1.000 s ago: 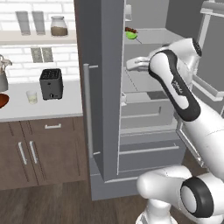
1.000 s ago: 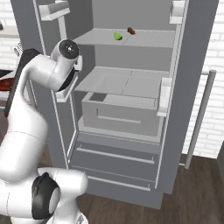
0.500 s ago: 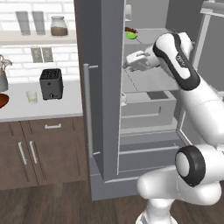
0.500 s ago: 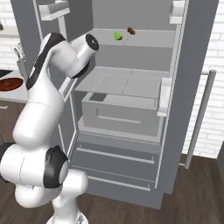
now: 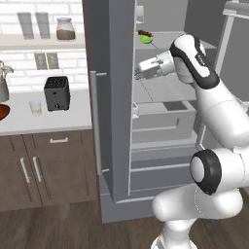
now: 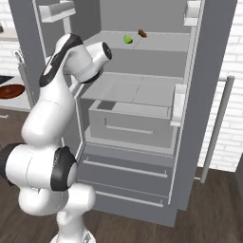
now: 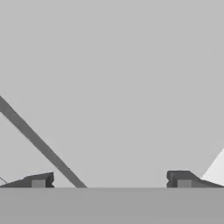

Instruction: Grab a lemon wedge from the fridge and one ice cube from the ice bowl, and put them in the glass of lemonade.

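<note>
Up top, lemon wedge (image 5: pixel 145 39): tiny, yellow-green, on fridge (image 5: pixel 116 97) shelf.

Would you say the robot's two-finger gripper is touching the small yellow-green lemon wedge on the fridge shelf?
Apart. In the left base view, the small yellow-green lemon wedge sits on the upper shelf, while the open gripper is below it, with grey fridge wall between them.

Hidden and cut off

The fridge (image 5: pixel 116 97) door does not hide the gripper in the left base view. The bowl (image 5: pixel 3 111) is cut by the left edge. The dark item (image 6: pixel 142 33) beside the wedge (image 6: pixel 127 39) is too small to identify.
</note>
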Motion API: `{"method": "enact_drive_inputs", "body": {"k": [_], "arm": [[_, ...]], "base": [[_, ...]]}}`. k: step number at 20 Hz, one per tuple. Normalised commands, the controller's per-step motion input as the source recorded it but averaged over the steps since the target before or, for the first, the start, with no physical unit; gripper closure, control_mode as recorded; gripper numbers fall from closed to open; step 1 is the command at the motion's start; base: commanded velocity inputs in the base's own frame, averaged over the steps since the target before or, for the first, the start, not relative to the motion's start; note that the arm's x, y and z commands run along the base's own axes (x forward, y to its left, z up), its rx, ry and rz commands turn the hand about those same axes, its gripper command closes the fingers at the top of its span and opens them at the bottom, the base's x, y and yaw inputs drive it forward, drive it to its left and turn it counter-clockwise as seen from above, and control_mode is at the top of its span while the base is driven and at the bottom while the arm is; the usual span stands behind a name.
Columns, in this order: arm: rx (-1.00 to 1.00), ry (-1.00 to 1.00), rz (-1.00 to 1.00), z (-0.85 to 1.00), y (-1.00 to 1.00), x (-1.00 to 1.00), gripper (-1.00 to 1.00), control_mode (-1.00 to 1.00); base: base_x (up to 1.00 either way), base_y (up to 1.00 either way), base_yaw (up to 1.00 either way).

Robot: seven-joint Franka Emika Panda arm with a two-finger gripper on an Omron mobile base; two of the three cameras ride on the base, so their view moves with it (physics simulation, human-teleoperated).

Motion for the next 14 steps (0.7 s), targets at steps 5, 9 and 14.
{"method": "enact_drive_inputs", "body": {"k": [5, 9, 14], "arm": [[0.02, 0.00, 0.08, 0.00, 0.67, 0.01, -1.00, -1.00], [0.00, 0.00, 0.04, 0.00, 0.59, 0.00, -1.00, -1.00], [0.00, -0.01, 0.00, 0.00, 0.30, -0.03, -1.00, -1.00]], "base": [[0.00, 0.00, 0.00], [0.00, 0.00, 0.00], [0.00, 0.00, 0.00]]}}
